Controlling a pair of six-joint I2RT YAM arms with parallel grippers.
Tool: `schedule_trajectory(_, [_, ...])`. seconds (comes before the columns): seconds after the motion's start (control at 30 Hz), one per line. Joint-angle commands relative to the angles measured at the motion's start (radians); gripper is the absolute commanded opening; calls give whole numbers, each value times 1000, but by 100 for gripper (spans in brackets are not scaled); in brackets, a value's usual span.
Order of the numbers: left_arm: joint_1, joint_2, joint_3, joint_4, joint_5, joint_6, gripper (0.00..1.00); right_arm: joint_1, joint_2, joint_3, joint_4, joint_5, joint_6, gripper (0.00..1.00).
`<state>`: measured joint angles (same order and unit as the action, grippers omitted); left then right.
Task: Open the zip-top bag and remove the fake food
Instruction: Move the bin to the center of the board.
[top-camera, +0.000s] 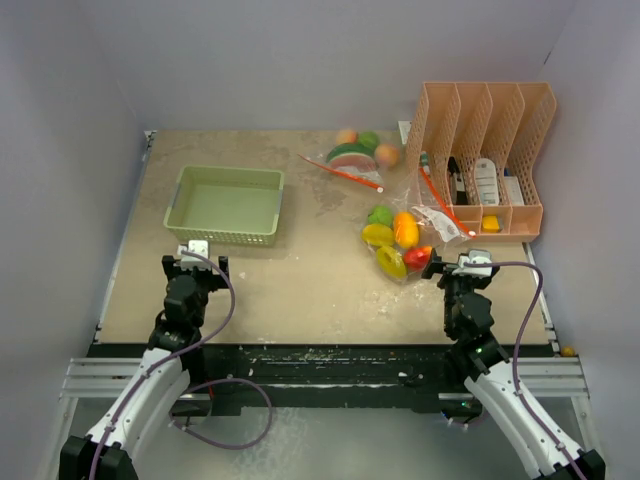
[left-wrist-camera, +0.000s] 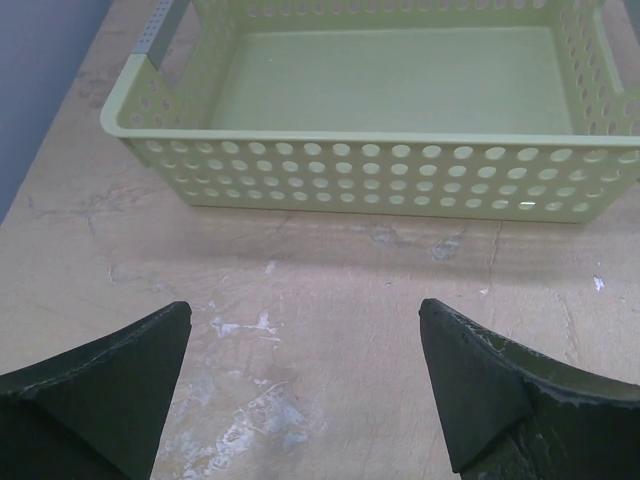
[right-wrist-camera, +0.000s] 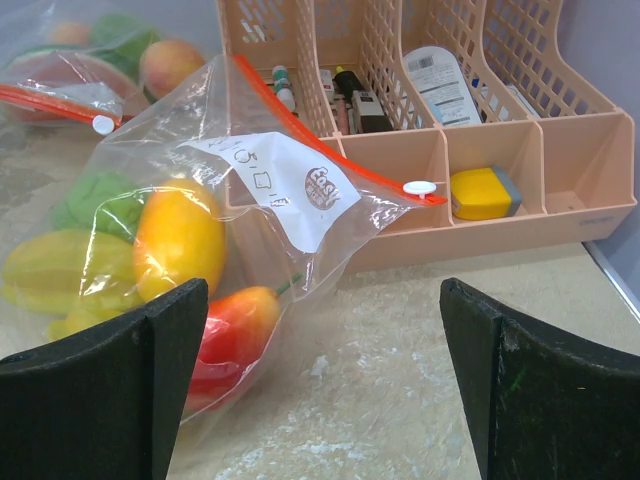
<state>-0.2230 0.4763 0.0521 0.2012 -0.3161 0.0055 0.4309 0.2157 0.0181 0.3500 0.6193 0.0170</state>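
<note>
Two clear plastic zip-top bags with orange closure strips are seen on the tan tabletop (top-camera: 300, 285). The nearer zip-top bag (right-wrist-camera: 250, 200) is laid just in front of the peach perforated plastic file organiser (right-wrist-camera: 560, 170), with its orange strip leaned against the organiser's front wall and a small white slider (right-wrist-camera: 420, 187) at the strip's right end. The strip is seen as one unbroken line along the length that shows.

The fake food is contained in this bag: an orange-yellow mango-shaped piece (right-wrist-camera: 180, 235), a red pepper-shaped piece (right-wrist-camera: 235, 330), a yellow ridged piece (right-wrist-camera: 60, 270) and a green piece (right-wrist-camera: 90, 195), all crowded together under the film. The farther bag (top-camera: 352, 160), filled with green, red and peach pieces, is placed toward the back, left of the organiser.

The right gripper (right-wrist-camera: 322, 300) is held well above the tabletop at the near side of the nearer bag, its black fingers spread wide with nothing grasped. The left gripper (left-wrist-camera: 305, 320) is likewise released and empty, and is pointed at a pale green perforated plastic basket (left-wrist-camera: 370, 170), near it but apart. A white bottle (right-wrist-camera: 440, 80) and a yellow block (right-wrist-camera: 483, 192) are stored in the organiser.
</note>
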Motion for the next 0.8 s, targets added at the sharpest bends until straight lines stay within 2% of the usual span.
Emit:
schedule_trajectory(0.0, [2, -13, 0, 48, 23, 20, 99, -2, 1, -12, 49, 26, 5, 100])
schedule_trajectory(0.67, [4, -5, 2, 50, 30, 21, 99, -2, -13, -12, 33, 29, 6, 100])
schedule_trajectory(0.77, [3, -14, -1, 46, 30, 22, 99, -2, -34, -1, 11, -20, -15, 100])
